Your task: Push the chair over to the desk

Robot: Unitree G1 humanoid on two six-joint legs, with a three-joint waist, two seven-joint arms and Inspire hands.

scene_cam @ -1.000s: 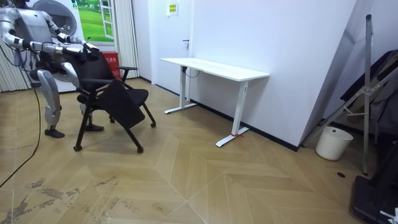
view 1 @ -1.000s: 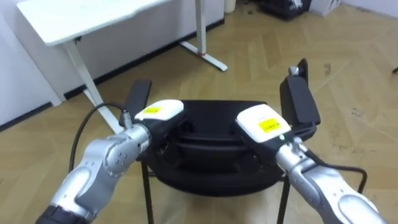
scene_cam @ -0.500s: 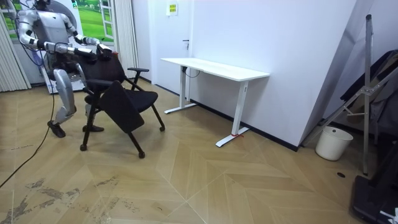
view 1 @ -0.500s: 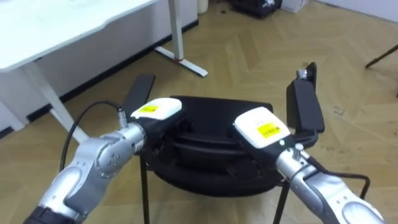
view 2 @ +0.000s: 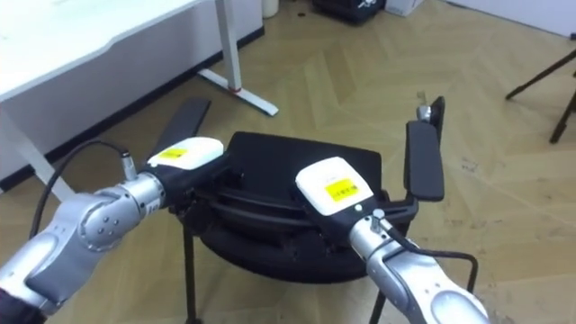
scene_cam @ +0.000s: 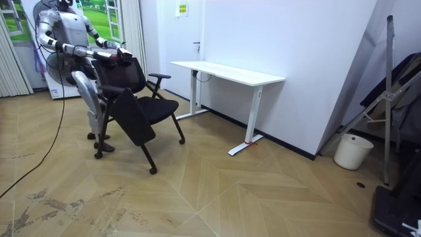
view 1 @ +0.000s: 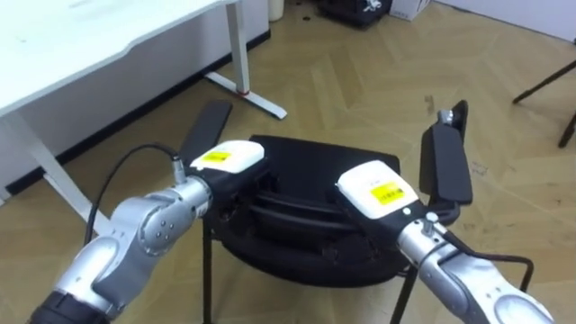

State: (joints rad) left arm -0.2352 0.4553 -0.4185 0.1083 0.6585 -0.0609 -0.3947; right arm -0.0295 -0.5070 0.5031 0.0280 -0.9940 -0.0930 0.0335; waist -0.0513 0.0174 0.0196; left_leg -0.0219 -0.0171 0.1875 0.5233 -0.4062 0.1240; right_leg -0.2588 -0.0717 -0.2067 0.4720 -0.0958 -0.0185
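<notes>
Chair: black padded chair (view 1: 310, 166) on thin dark legs, standing on the floor directly in front of the robot; backrest nearest the head camera, seat pointing away toward the worktop.
Armrests: flat black left armrest (view 1: 205, 133) and flat black right armrest (view 1: 447, 164), one at each side of the seat, each just outside the hand on its side.
Left hand: left hand (view 1: 229, 158) laid on the top of the backrest toward its left end, white back with yellow label uppermost; fingers hidden over the far edge of the backrest, so whether relaxed or clasped cannot be told.
Right hand: right hand (view 1: 373, 189) laid on the top of the backrest toward its right end, posed likewise; fingers hidden in the same way, state likewise impossible to tell.
Robot: in the room view, upright behind the chair at the room view's left, both arms stretched forward to the backrest.
Floor: light-brown wooden herringbone parquet floor (view 1: 360, 81), carrying the chair and the worktop's feet.
Worktop: long white worktop on white legs (scene_cam: 227, 72), set along the white wall; near the chair's front but apart from it.
Bucket: small white bucket (scene_cam: 346, 151) on the floor by the wall, well apart from the chair at the room view's right.
</notes>
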